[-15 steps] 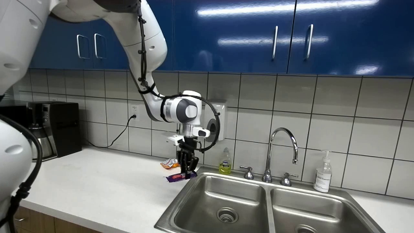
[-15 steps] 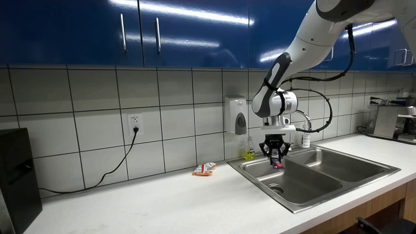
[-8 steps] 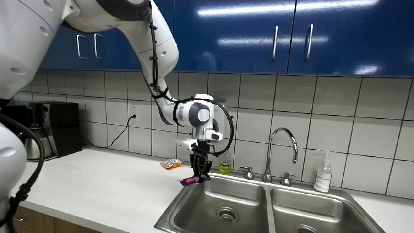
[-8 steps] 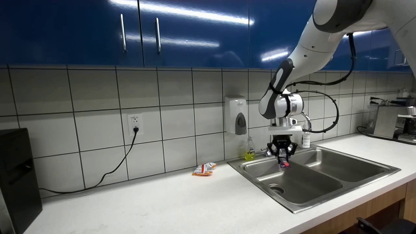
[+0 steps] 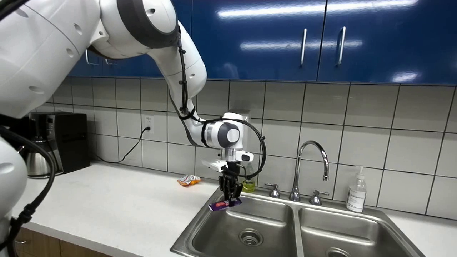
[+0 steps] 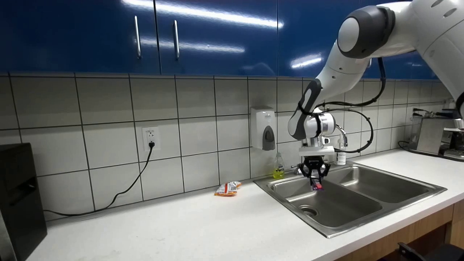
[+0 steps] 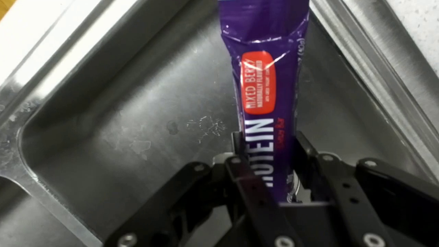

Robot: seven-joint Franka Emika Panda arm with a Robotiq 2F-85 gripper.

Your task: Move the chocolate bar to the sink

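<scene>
The gripper [image 7: 270,147] grasps the protein bar [image 7: 262,82] from 2 sides and holds it in the air. The wrapper is purple and carries a red label, on which the words MIXED BERRY can be read. The bar is above the sink [image 5: 298,232], over the basin [image 5: 271,228] that is nearer to the orange packet [image 6: 227,189]; how high above the bottom, I cannot tell. In the wrist view, the steel basin shows on both sides of the bar. The sink has 2 basins, and the tap [image 5: 296,175] with its 2 handles stands behind them. The packet lies on the white counter [image 6: 163,224], near the tiled wall [image 6: 199,134]. A bottle of yellow liquid [image 6: 278,171] and a pump bottle [image 5: 356,196] stand at the back edge of the sink, with the tap between them. On the wall hangs a white box [image 6: 260,127].
</scene>
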